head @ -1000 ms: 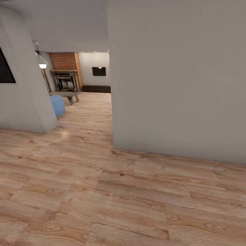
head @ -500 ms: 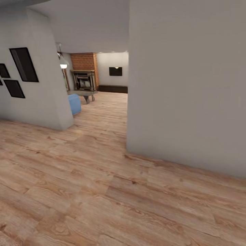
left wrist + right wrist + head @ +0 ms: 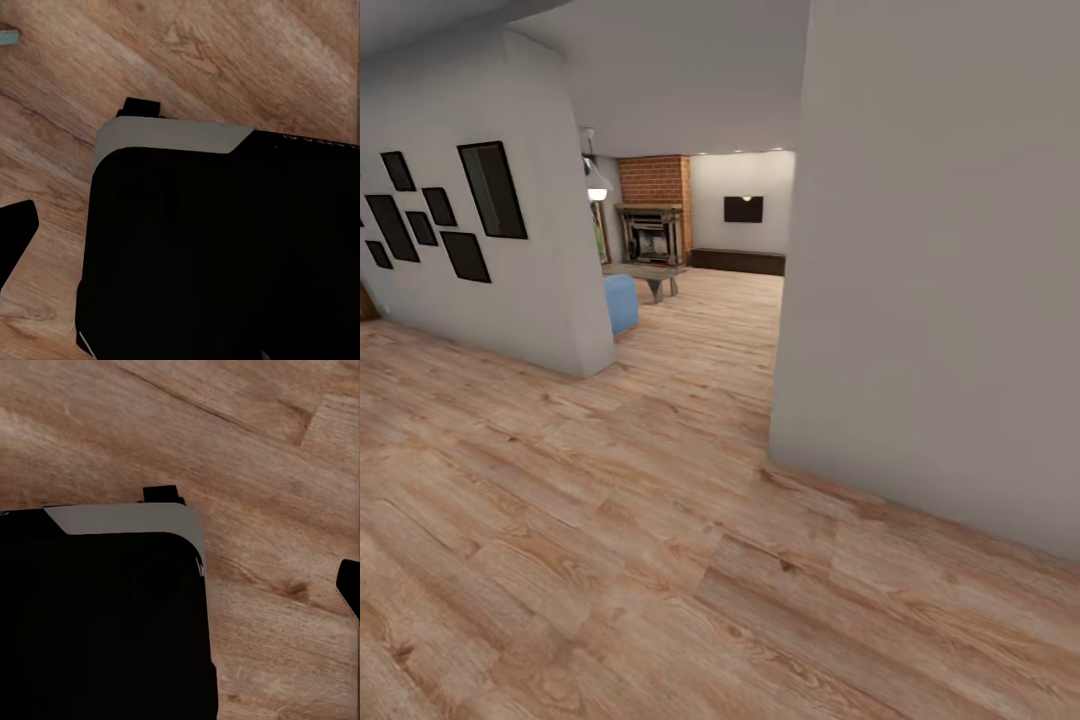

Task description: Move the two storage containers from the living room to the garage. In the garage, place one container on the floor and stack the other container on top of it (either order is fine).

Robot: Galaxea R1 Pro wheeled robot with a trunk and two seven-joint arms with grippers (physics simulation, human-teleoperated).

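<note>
Light wood-plank floor (image 3: 610, 540) underfoot, running on through a gap between two white walls toward the living room (image 3: 700, 240). Far back in it, a brick fireplace (image 3: 652, 215), a low table (image 3: 645, 272) and a blue sofa corner (image 3: 622, 302). Left wall (image 3: 510, 290) hung with dark frames (image 3: 492, 190); right wall (image 3: 940, 280) close, its corner edging the passage. Open floor ahead and to the left. Against half a second ago, whole view swung rightward in frame, more frames showing: camera turning. Dark robot body (image 3: 217, 255) over planks in both wrist views; cannot tell how either gripper's fingers stand, or whether anything is held.
</note>
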